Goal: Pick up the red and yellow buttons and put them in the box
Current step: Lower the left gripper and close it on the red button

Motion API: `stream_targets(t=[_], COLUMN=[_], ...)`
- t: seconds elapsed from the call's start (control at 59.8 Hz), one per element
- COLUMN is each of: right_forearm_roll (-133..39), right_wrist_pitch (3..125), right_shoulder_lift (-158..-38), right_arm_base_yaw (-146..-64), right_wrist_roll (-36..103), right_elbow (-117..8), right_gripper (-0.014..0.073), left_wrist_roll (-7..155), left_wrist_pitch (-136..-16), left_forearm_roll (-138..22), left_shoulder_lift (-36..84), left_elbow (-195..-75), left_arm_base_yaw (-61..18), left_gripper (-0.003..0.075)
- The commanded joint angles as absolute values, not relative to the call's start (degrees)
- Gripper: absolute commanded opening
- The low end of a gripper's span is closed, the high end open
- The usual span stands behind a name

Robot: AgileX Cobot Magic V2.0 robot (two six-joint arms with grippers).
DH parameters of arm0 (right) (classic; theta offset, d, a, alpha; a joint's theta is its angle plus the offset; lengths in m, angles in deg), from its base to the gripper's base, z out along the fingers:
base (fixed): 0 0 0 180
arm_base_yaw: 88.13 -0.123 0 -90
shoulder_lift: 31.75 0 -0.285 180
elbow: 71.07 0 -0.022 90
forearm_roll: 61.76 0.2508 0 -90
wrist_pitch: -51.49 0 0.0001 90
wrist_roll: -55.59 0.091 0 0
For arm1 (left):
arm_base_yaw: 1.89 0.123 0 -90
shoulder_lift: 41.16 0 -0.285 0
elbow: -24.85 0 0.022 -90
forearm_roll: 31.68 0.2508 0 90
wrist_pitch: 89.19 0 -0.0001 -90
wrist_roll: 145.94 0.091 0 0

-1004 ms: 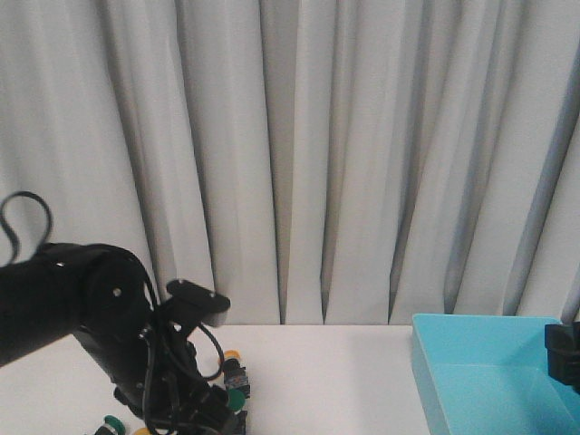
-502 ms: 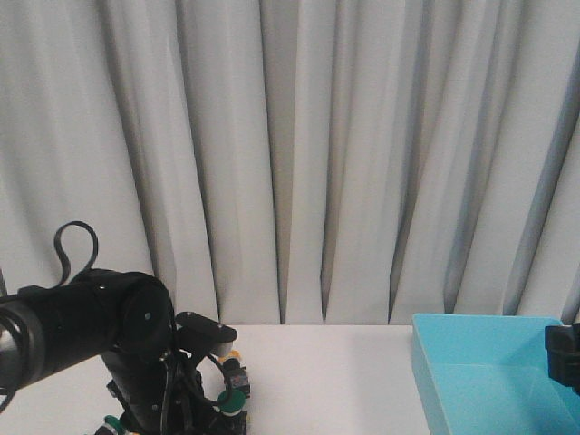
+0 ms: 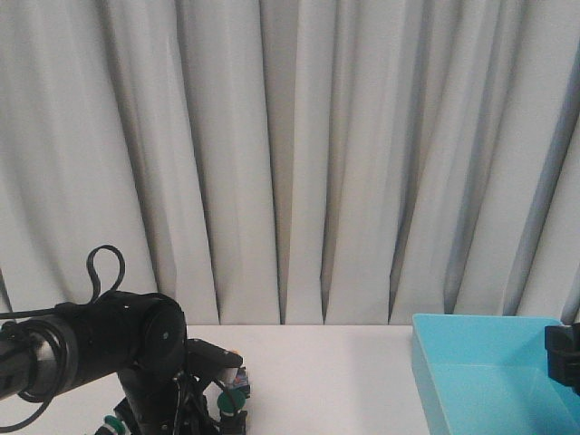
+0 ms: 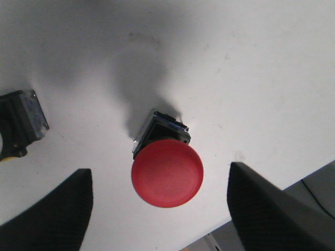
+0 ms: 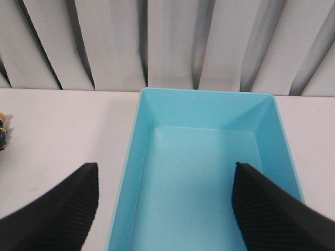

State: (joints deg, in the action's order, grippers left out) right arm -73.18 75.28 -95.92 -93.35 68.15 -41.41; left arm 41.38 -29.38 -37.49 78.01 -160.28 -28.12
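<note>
Your left gripper [image 4: 159, 209] hangs over the red button [image 4: 167, 172] lying on the desk [image 4: 251, 68], jaws spread wide on either side, nothing held. The right gripper [image 5: 165, 209] waits released above the empty box [image 5: 209, 178]. Close off-centre and the round cap could squirt out sideways

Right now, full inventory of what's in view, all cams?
Red mushroom-cap push-button: one, red cap on black-grey body, on the white table between the open left tool fingers.
Green-capped buttons: at least two, green, on the table by the left arm.
Yellow-capped buttons: two, one mostly out of view, beside the red one, another farther back on the table.
Turquoise plastic box: one, empty, table's right side.
White table: one.
Grey curtain: backdrop.
Left tool: open, over red button.
Right tool: open, above box.
</note>
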Motion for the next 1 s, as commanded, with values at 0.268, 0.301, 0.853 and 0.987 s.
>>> stream_targets(t=[0.268,0.301,0.853,0.987], right_forearm_roll=[-73.6,-73.6,-73.6,-73.6], right_wrist_pitch=[71.6,71.6,71.7,71.8], right_shoulder_lift=[-95.0,-95.0,-95.0,-95.0], right_arm_base_yaw=[-93.4,-93.4,-93.4,-93.4], right_wrist_roll=[67.8,67.8,67.8,67.8], right_elbow=[-43.3,-43.3,-43.3,-43.3], right_gripper=[0.0529,0.0529,0.0529,0.0529], left_wrist_roll=[42.6,42.8,42.8,42.8], left_wrist_pitch=[-29.9,-29.8,-29.9,-30.5], left_forearm_roll=[-39.0,-39.5,-39.8,-39.8], left_shoulder_lift=[75.7,75.9,79.7,79.9], left_elbow=[-161.8,-161.8,-161.8,-161.8], left_arm_base_yaw=[-28.4,-28.4,-28.4,-28.4], left_gripper=[0.0524,0.0524,0.0524,0.0497])
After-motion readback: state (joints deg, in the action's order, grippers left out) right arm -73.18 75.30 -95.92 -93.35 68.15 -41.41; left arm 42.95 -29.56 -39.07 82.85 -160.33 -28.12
